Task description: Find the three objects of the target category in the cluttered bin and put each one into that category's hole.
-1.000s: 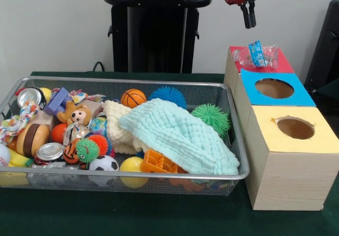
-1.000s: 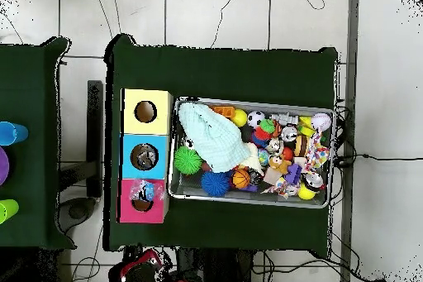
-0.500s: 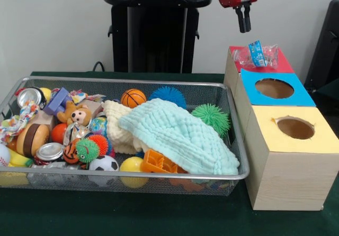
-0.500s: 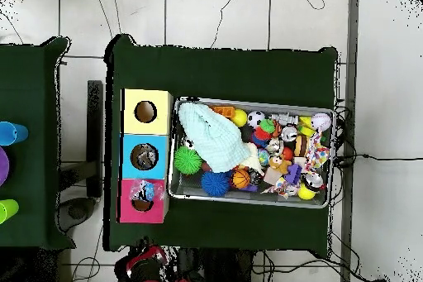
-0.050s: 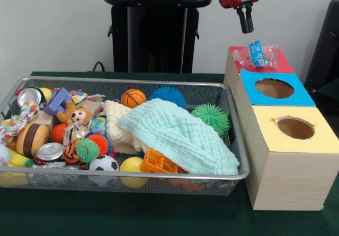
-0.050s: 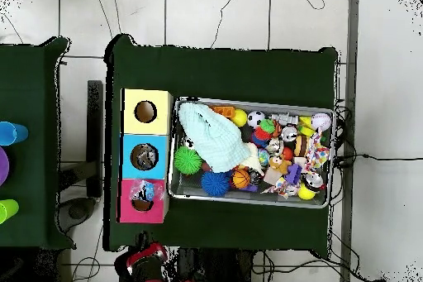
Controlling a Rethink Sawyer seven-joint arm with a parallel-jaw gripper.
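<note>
While the gripper point(image 5: 244, 28) hangs behind the red-topped box point(image 5: 278, 64), its jaws stand close together and hold nothing, with only a narrow slit between them. A crushed clear plastic bottle with a blue label point(image 5: 258, 54) lies over that box's hole, apparently lodged on the opening rather than dropped through (whether any part of it hangs inside cannot be told). Beside it stand the blue-topped box point(image 5: 249, 90) and the yellow-topped box point(image 5: 323, 141), each with an open round hole. The wire-mesh bin point(image 5: 239, 141) sits on the green tabletop point(image 5: 159, 215) just beside the boxes; a pale green knitted cloth point(image 5: 180, 135) is draped over its end nearest the boxes and hides whatever lies beneath. Visible around the cloth are a green spiky ball point(image 5: 212, 117), a blue spiky ball point(image 5: 168, 94), a small basketball point(image 5: 133, 97), a miniature soccer ball point(image 5: 104, 163), a crushed can point(image 5: 49, 151) and a stuffed monkey point(image 5: 77, 114). The target category is not stated; judging by the bottle, further packaging or trash items may be the ones sought, and these would lie among the clutter at the bin's far end from the boxes. Likely hazards: the bottle may block the red hole for later deposits; the cloth may snag in the jaws and drag neighbouring toys out; round balls may roll away from a descending grasp.
</note>
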